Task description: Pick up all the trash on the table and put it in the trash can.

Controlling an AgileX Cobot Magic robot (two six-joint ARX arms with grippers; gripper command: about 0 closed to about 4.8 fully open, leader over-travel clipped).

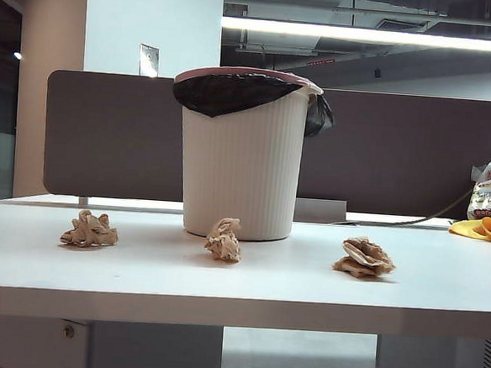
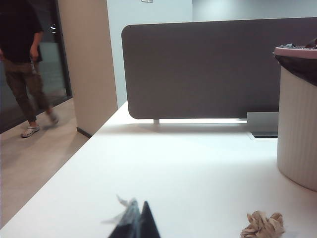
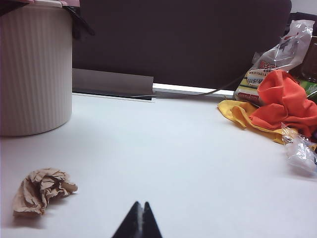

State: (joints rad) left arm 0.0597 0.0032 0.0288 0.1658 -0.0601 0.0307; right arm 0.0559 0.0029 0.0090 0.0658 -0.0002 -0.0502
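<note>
Three crumpled tan paper wads of trash lie in a row on the white table (image 1: 247,287): a left wad (image 1: 89,229), a middle wad (image 1: 224,240) and a right wad (image 1: 364,258). The white ribbed trash can (image 1: 244,163) with its black liner stands behind the middle wad. Neither arm shows in the exterior view. My left gripper (image 2: 139,206) is shut well above the table, with one wad (image 2: 263,225) off to its side and the trash can (image 2: 298,129) beyond. A pale blurred shred sits by its tip. My right gripper (image 3: 139,204) is shut and empty, apart from another wad (image 3: 40,190).
A grey-brown divider panel (image 1: 399,153) runs along the table's back. At the right end lie a yellow cloth (image 3: 237,113), an orange cloth (image 3: 285,101), a printed plastic bag (image 3: 277,59) and a clear wrapper (image 3: 299,151). A person (image 2: 25,64) walks on the floor past the table's left edge.
</note>
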